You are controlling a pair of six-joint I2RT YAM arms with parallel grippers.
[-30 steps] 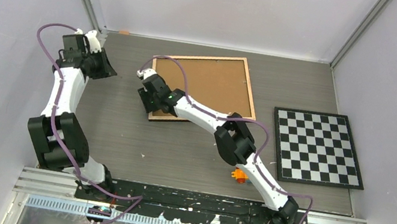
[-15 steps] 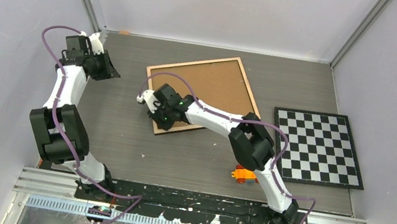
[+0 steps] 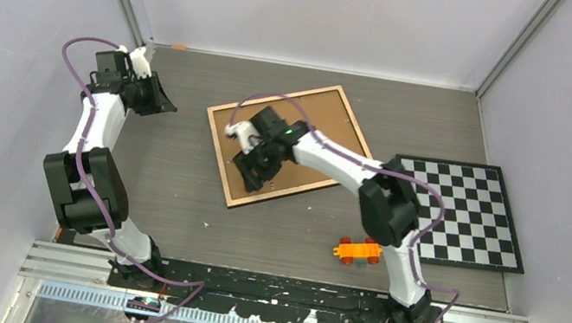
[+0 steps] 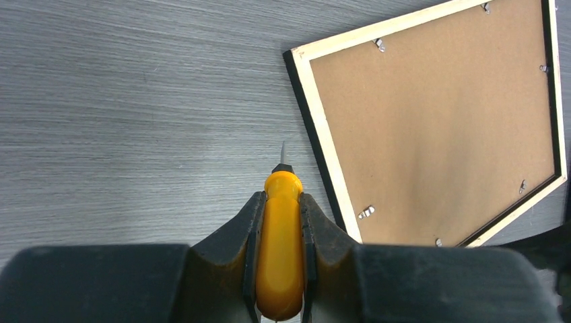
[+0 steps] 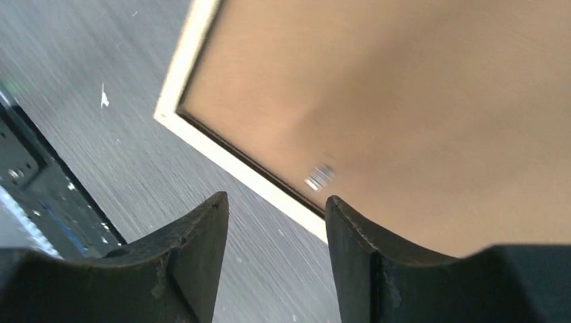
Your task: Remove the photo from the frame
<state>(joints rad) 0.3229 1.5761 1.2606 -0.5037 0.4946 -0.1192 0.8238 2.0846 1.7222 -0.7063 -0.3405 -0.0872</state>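
Top external view shows a grey wood-grain table (image 3: 173, 186); on it, near the middle, the frame (image 3: 319, 123) lies flat with its back up and turned askew, brown board inside a light wooden rim, its picture side facing down and out of sight; well to its right lies a black-edged checkerboard mat (image 3: 456, 212); the right gripper (image 3: 248, 178) hangs over the frame's near-left part, and in the right wrist view its fingers (image 5: 195, 249) stand apart with nothing between them, the rim and bare table showing through the gap; the left gripper (image 3: 158, 96) sits far left, apart from the frame, clamped on a yellow-handled screwdriver (image 4: 280, 269) whose tip points towards the frame's black edge; a small orange toy car (image 3: 359, 251) rests near the right arm; a small metal tab (image 4: 367, 212) lies on the board's edge.
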